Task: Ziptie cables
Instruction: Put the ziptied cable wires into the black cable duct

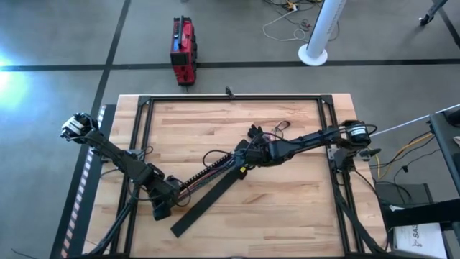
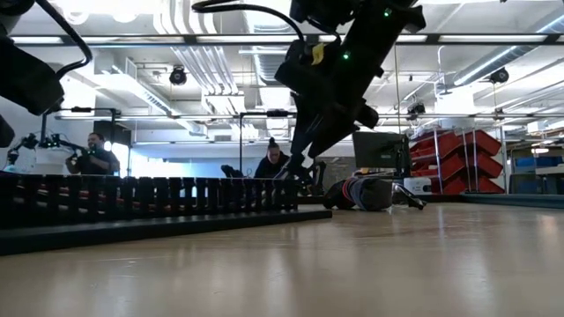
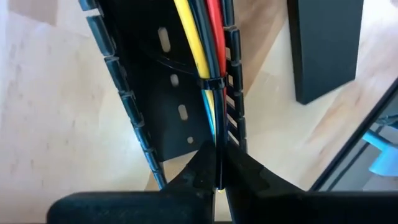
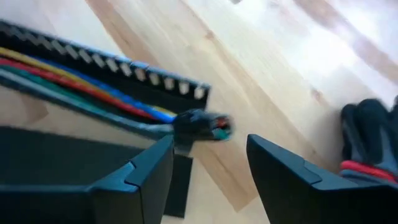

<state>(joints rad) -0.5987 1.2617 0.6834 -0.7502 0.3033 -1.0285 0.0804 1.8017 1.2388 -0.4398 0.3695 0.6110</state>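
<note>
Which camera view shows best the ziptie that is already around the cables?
The left wrist view: the ziptie wraps the yellow, black and red cables just beyond the shut left fingers. The high view shows only the cable duct; the low view its slotted wall; the right wrist view only the cable ends.

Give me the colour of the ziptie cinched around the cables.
Black. The ziptie shows best in the left wrist view, looped around the cables.
</note>
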